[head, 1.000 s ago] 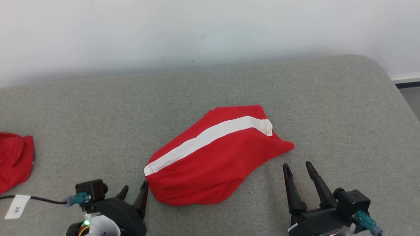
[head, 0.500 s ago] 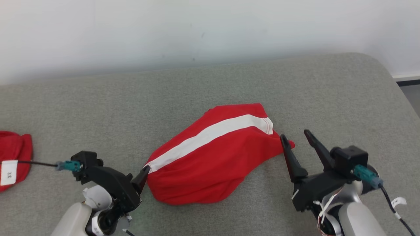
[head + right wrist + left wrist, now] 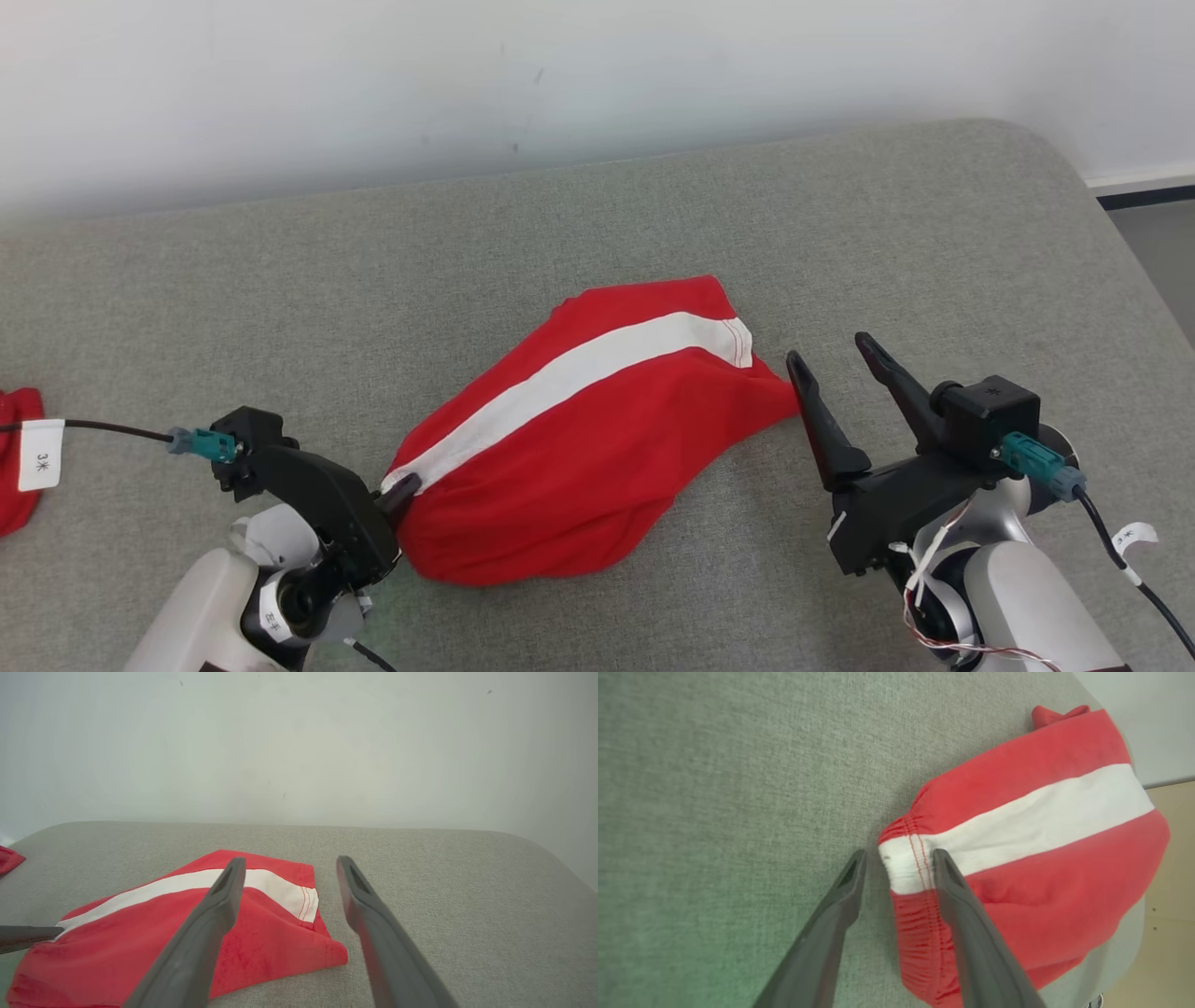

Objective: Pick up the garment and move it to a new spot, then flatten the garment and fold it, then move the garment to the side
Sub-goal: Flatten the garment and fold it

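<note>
left gripper (image 3: 899, 858): jaws apart, not clamped. they straddle the gathered hem (image 3: 920, 914) of the garment (image 3: 579, 439) at the end of its white stripe (image 3: 569, 373). one finger lies over the stitched edge; the other stands on bare cushion just beside it. a gap shows between that outer finger and the cloth, so no pinch is made.

right gripper (image 3: 829, 350): jaws wide apart, holding nothing. its inner finger stands just beside the garment's opposite, pointed corner. contact there cannot be confirmed.

garment: red, lying near the middle of the grey cushion (image 3: 934, 205), its long axis slanting from the left gripper up to the right gripper. it is bunched and doubled over, not flat.

handling, as judged: light, soft knit, wholly limp. it will sag once lifted and will likely drag on the cushion's rough weave rather than slide. not fragile. the plain body of the cloth offers only thin loose layers. the gathered hem is thicker and ridged, so it is the better hold. recommended: pinch the hem at the stripe end with the left gripper and take the opposite corner with the right gripper. catch all layers so none slips free, and lift both ends level.

surroundings: a second red cloth (image 3: 14, 448) lies at the cushion's left, well apart. a pale wall (image 3: 560, 75) stands behind.
</note>
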Controlling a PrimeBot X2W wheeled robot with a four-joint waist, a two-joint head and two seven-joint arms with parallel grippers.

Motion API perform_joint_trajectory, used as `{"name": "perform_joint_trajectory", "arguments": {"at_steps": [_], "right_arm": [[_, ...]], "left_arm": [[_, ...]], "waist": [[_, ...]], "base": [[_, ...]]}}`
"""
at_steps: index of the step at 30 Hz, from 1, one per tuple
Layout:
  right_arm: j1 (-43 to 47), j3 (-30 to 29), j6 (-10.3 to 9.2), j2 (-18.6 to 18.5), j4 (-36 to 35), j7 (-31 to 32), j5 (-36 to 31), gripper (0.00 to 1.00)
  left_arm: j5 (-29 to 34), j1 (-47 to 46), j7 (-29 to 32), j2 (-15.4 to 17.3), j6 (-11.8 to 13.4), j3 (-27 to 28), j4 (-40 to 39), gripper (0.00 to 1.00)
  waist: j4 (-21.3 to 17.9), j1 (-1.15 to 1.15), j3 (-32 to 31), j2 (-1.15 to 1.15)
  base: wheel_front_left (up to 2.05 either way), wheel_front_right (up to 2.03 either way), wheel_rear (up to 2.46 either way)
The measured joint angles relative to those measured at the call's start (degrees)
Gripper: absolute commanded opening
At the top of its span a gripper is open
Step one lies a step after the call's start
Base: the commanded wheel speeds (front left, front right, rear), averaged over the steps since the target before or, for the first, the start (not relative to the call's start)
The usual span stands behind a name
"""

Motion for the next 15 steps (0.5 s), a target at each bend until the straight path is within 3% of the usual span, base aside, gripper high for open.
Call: {"name": "perform_joint_trajectory", "arguments": {"at_steps": [1, 3, 5, 9, 15], "right_arm": [[0.0, 0.0, 0.00, -0.2, 0.1, 0.0, 0.0, 1.00], [-0.1, -0.1, 0.00, -0.4, 0.1, 0.0, 0.0, 1.00], [-0.1, -0.1, 0.00, -0.5, 0.1, 0.0, 0.0, 1.00], [-2.3, 0.4, 0.00, -1.3, 0.7, 1.4, 0.0, 1.00], [-9.0, 0.1, 0.00, -1.4, 7.0, 11.2, 4.8, 1.00]], "left_arm": [[0.2, 0.0, -0.1, 0.1, 0.3, -0.1, 0.0, 0.49], [0.3, 0.0, -0.3, 0.1, 0.4, -0.3, -0.1, 0.34], [0.6, 0.0, -0.7, 0.1, 0.3, -0.4, -0.3, 0.00], [1.2, 0.0, -2.1, 0.1, 0.1, -0.6, -0.8, 0.00], [1.7, -0.5, -3.1, -0.9, -0.7, -1.6, -1.8, 0.00]], "waist": [[0.0, 0.00, 0.0, 0.00], [0.2, 0.00, 0.0, 0.00], [0.2, 0.00, 0.1, 0.00], [0.6, 0.00, 0.4, 0.00], [1.5, 0.00, 1.6, 0.00]], "base": [[0.00, 0.00, 0.00], [0.00, 0.00, 0.00], [0.00, 0.00, 0.00], [0.00, 0.00, 0.00], [0.00, 0.00, 0.00]]}}
